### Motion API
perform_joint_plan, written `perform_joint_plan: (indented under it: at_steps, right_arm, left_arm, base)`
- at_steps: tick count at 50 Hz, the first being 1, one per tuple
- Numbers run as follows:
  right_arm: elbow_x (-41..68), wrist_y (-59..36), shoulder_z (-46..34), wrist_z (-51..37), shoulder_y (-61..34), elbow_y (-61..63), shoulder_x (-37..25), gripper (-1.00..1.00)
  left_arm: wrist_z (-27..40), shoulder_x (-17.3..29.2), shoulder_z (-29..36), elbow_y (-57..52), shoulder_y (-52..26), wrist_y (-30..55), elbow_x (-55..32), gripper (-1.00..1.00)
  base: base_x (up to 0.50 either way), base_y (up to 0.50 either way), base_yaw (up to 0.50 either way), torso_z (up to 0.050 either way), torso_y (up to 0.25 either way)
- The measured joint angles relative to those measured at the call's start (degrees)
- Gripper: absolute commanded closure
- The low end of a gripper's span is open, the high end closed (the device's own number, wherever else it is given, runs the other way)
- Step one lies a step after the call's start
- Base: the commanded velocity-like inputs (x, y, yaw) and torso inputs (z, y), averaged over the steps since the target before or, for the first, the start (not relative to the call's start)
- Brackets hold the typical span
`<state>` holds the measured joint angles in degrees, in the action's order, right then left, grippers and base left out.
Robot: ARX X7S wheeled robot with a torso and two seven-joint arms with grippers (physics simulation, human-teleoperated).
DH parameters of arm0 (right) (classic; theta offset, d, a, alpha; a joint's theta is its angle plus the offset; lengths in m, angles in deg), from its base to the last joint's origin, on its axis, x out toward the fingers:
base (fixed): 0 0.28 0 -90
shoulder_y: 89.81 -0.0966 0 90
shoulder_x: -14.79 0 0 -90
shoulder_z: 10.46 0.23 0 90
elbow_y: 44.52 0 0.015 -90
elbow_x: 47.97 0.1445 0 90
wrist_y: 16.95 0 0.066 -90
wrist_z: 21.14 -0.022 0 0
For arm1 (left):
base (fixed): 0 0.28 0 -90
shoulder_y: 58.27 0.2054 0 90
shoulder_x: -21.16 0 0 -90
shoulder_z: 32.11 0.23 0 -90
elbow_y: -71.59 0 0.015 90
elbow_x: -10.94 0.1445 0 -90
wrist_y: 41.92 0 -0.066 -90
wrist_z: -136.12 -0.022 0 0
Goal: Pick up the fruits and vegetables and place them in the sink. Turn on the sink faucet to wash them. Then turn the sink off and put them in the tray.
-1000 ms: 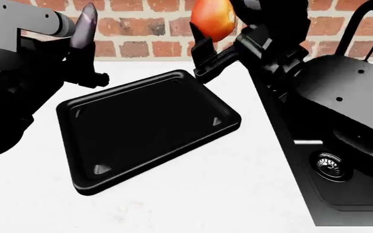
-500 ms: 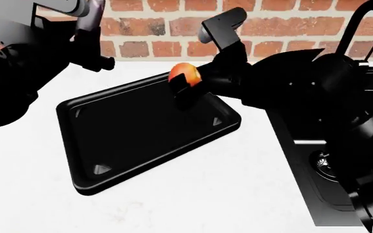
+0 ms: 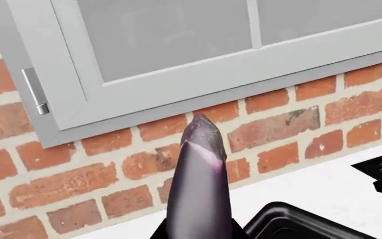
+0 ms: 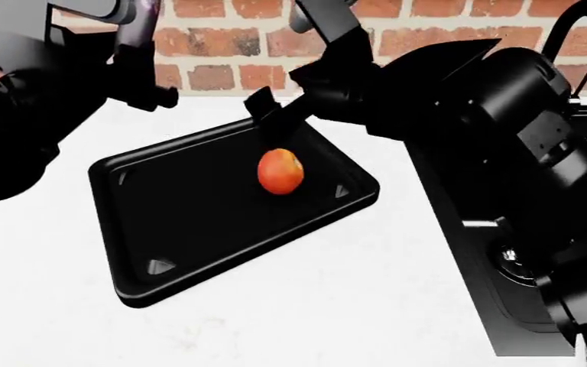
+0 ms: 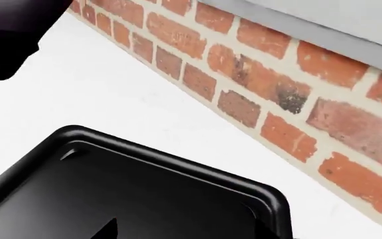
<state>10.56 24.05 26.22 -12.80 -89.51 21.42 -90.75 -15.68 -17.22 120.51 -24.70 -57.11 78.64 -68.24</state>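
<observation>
A round orange-red fruit (image 4: 280,171) lies loose in the glossy black tray (image 4: 146,294), toward its far right corner. My right gripper (image 4: 273,116) hovers open just above and behind the fruit, with nothing between its fingers. The right wrist view looks down on the tray (image 5: 144,184), and one dark fingertip (image 5: 108,230) shows at its edge. My left gripper (image 4: 135,55) is raised at the far left and shut on the dark purple eggplant (image 4: 149,17), which stands upright (image 3: 201,184) before the brick wall. The black sink (image 4: 513,264) at right is mostly hidden by my right arm.
The black faucet spout (image 4: 571,23) rises at the far right behind the sink. A red brick wall (image 4: 222,42) backs the white counter (image 4: 304,321). A grey cabinet (image 3: 177,64) hangs above the wall in the left wrist view.
My right gripper carried the fruit down over the tray, opened and let it go. The fruit now rests in the tray and the gripper has lifted slightly. The left gripper rose with the eggplant.
</observation>
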Motion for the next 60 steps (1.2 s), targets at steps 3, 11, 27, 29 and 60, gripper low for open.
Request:
perform_joint_plan:
  at_steps: [3,11,27,29,60]
  right_arm:
    - [0.34,0.40,1.17,-0.92,-0.77,1.43,-0.75,-1.00]
    - [-0.19,2.70,4.05,-4.90,-1.81,6.54,-3.68,-1.00]
    - [-1.97,7.35,9.60,-14.57,-2.01,18.09,-9.81,-1.00]
    - [-2.15,7.86,10.04,-15.31,-1.99,19.05,-10.12,-1.00]
    - [-2.91,9.29,11.33,-19.81,-2.34,24.26,-10.39,-1.00]
  left_arm:
    - [0.09,0.17,0.12,-0.14,0.23,0.23,-0.13,1.00]
    - [-0.79,-0.32,2.22,1.96,0.62,4.16,-1.17,1.00]
    - [-10.17,-7.82,11.18,13.14,-1.66,19.27,-1.63,1.00]
    - [-11.29,-9.34,11.98,14.79,-1.36,19.66,-1.15,1.00]
    - [-6.48,-8.84,4.00,15.28,0.40,6.94,-0.68,-1.00]
  base:
    - [0.00,0.00,0.00,0.000,0.000]
    - [0.00,0.00,0.00,0.000,0.000]
    - [0.00,0.00,0.00,0.000,0.000]
    - [0.00,0.00,0.00,0.000,0.000]
    - [0.00,0.00,0.00,0.000,0.000]
